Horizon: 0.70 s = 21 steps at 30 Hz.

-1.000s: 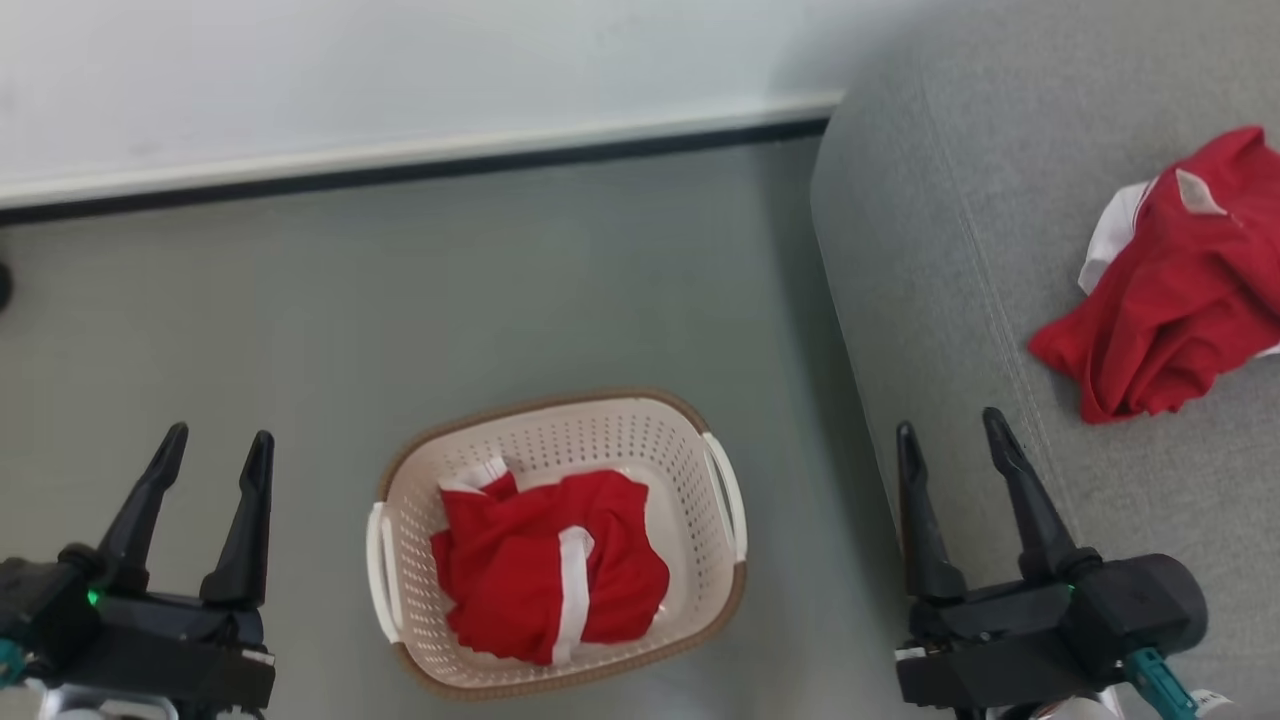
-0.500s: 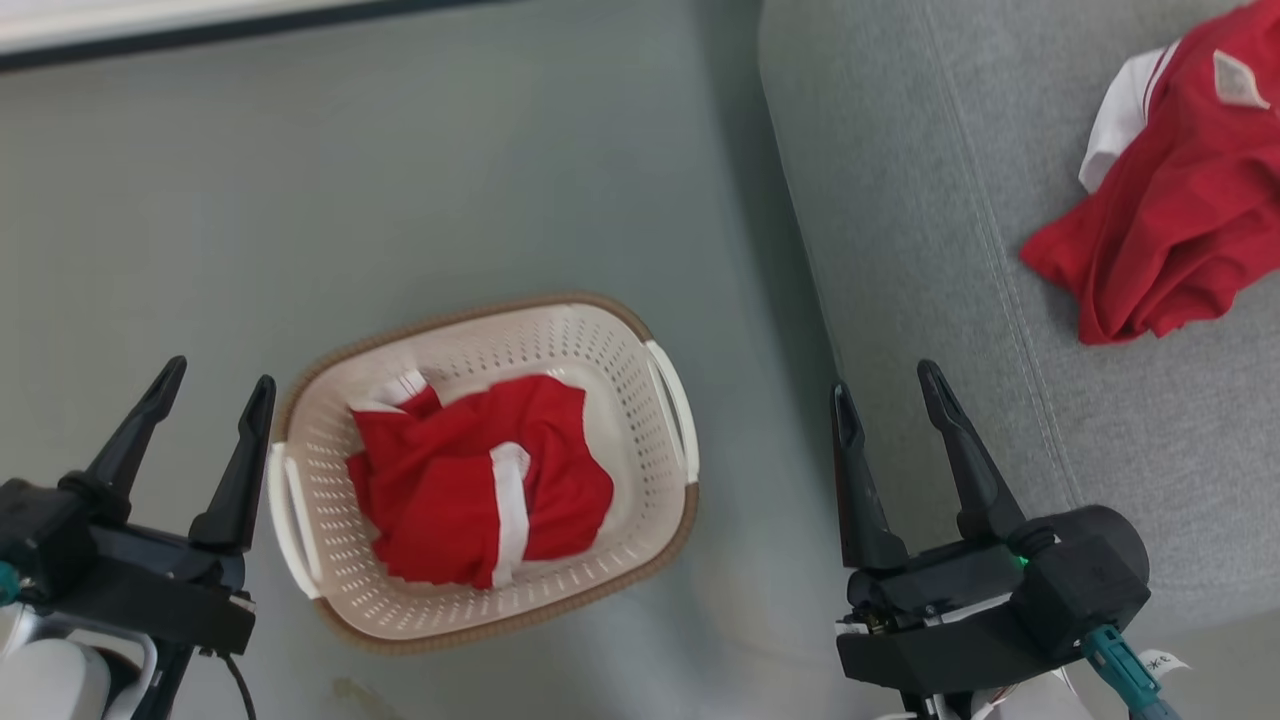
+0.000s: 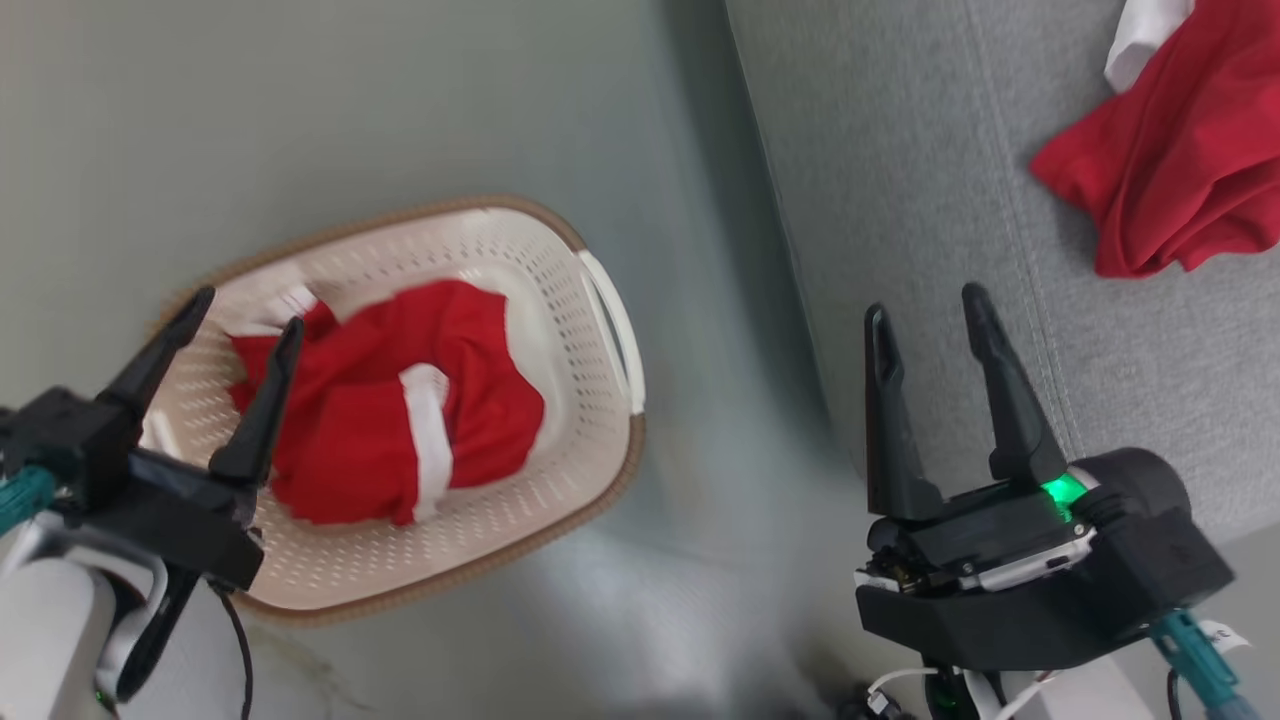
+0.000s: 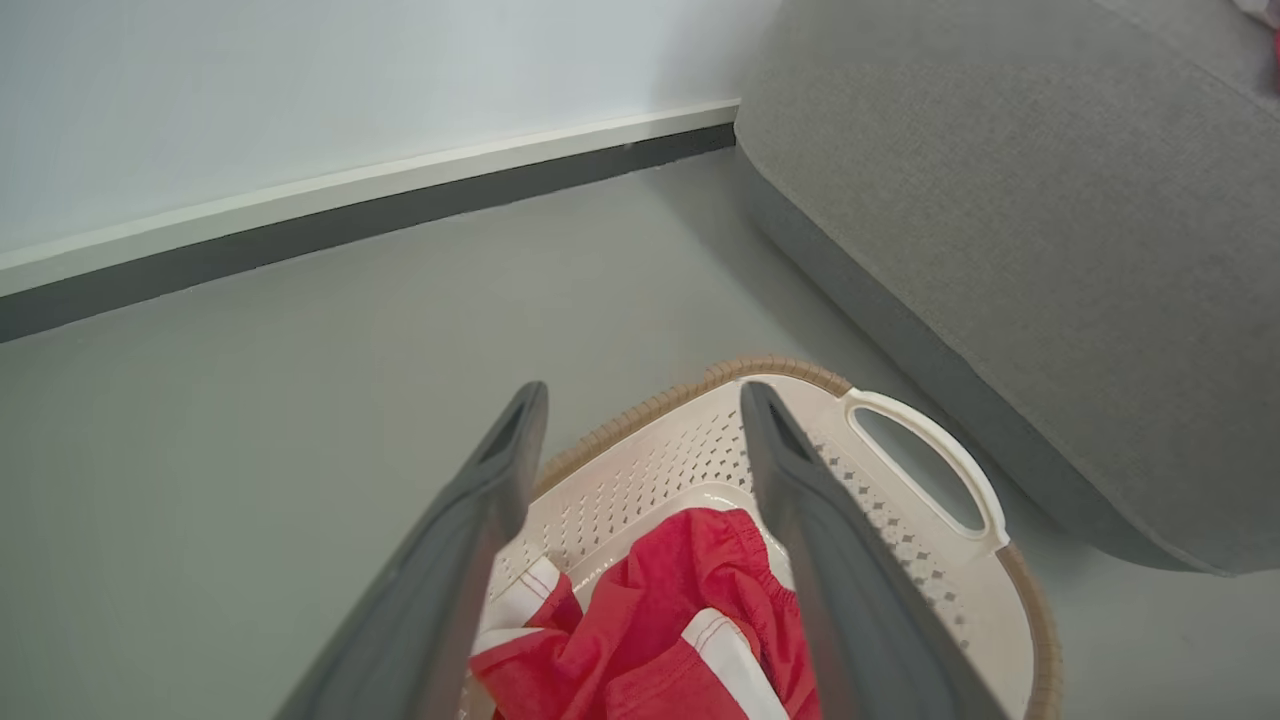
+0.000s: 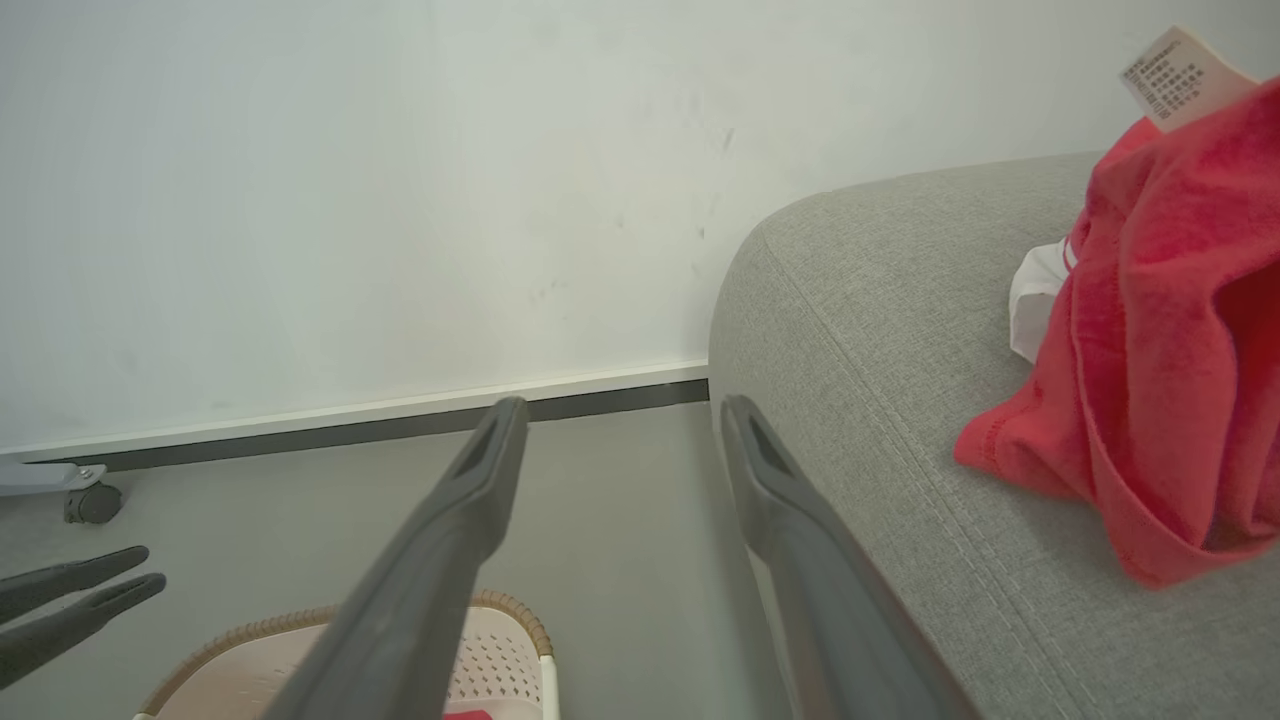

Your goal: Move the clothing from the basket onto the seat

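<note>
In the head view we see the basket (image 3: 600, 300) standing on the grey floor (image 3: 400, 100), near the front edge of the sofa (image 3: 900, 200) but apart from it. A red garment (image 3: 490, 400) with a white stripe lies crumpled inside the basket. Our left hand (image 3: 245, 318) hangs over the basket's left part, its two fingers spread wide and holding nothing. The fingertips overlap the rim and the garment's edge, and we cannot tell from here whether they touch. Our right hand (image 3: 925, 305) is likewise released and empty, its fingers lying across the sofa's front edge in the picture. A second red garment (image 3: 1170, 170), with some white at its top, lies on the sofa, well apart from the right hand.

In the left wrist view the fingers are parted above the basket, with the red garment down between them. The basket's right end lies near the sofa's rounded side. Beyond, a dark skirting board (image 4: 350, 215) runs under a pale wall (image 4: 300, 80).

In the right wrist view the parted fingers frame bare floor. The sofa rises at the right, carrying the second red garment, whose white label (image 5: 1180, 75) sticks up. The basket's rim is at the bottom edge, and a small caster (image 5: 90, 500) stands by the wall.
</note>
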Tool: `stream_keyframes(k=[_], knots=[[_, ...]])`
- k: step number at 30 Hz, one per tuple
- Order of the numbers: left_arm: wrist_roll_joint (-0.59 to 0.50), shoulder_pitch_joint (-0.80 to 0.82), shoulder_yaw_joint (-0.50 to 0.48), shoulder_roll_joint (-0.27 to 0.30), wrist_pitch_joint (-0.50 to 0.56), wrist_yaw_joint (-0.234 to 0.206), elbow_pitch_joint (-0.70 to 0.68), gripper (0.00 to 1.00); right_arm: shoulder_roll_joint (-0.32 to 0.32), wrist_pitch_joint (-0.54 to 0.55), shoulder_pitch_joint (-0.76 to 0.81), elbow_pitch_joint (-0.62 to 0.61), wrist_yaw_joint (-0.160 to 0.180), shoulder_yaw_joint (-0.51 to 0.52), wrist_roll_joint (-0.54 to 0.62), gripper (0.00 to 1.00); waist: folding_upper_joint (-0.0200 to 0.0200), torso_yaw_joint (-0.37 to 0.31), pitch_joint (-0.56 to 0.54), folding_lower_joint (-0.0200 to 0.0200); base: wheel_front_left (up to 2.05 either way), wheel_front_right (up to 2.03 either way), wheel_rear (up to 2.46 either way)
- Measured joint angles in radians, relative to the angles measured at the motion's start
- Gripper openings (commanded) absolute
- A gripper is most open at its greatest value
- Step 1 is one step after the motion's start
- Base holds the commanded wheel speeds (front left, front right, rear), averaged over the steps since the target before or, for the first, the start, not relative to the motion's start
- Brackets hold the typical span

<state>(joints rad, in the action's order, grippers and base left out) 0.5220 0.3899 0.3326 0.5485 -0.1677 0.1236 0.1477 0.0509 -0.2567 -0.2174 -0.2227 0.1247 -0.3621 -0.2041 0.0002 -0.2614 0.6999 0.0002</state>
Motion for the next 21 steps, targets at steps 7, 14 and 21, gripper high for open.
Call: stream_keyframes(k=[7, 14, 21], knots=[[-0.041, 0.065, 0.055, 0.019, 0.046, 0.001, 0.029, 1.00, 0.000, 0.000, -0.019, -0.071, 0.000, -0.006, -0.040, 1.00, -0.0001, -0.039, 0.099, 0.0000, 0.00, 0.00, 0.00], [-0.072, 0.100, 0.100, 0.046, 0.095, 0.001, 0.100, 1.00, -0.001, 0.000, -0.024, -0.130, 0.000, -0.065, -0.053, 1.00, -0.0001, -0.092, 0.196, -0.0001, 0.00, 0.00, 0.00], [-0.110, 0.162, 0.158, 0.039, 0.141, 0.008, 0.176, 1.00, -0.002, 0.000, -0.024, -0.154, 0.003, -0.080, -0.059, 1.00, 0.0000, -0.144, 0.257, 0.0000, 0.00, 0.00, 0.00]])
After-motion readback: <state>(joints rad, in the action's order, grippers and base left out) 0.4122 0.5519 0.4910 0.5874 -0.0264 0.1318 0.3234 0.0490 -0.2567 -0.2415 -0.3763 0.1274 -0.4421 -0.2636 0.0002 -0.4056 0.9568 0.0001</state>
